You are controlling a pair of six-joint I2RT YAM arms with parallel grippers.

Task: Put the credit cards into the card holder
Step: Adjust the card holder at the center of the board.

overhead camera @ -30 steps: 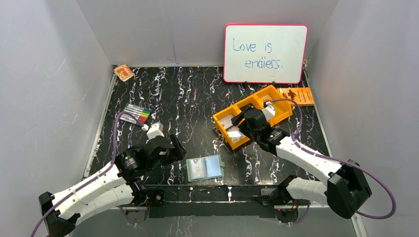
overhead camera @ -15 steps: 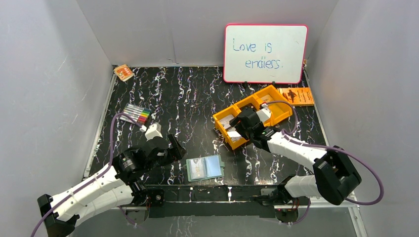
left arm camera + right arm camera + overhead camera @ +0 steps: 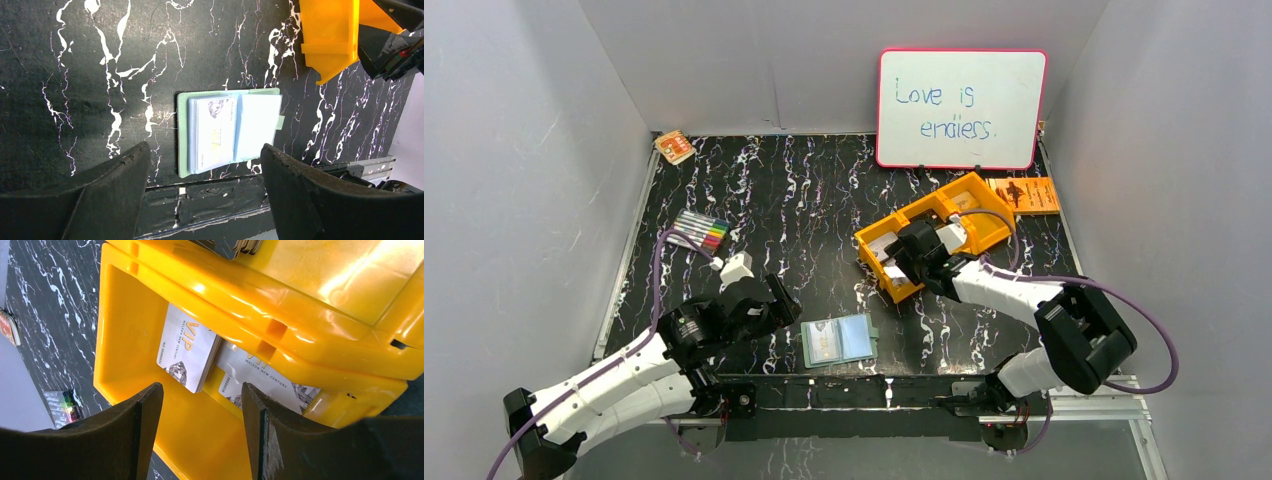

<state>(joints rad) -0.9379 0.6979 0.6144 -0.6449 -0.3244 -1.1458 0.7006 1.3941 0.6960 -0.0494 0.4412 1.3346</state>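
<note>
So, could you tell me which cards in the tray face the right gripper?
The stack printed VIP, straight ahead of the right gripper; the other card lies off to its side.

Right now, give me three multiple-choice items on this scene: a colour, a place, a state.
1. The plastic compartment tray holding pale VIP-printed cards is: A) blue B) orange C) white
2. The sage-green folding card holder lies: A) in the tray B) on the black marbled table, near its front edge C) on the cards
3. The card holder is: A) open flat B) snapped shut C) standing upright

Key: B, its walls are orange; B, bare table surrounds it; A, its pockets face up.
</note>
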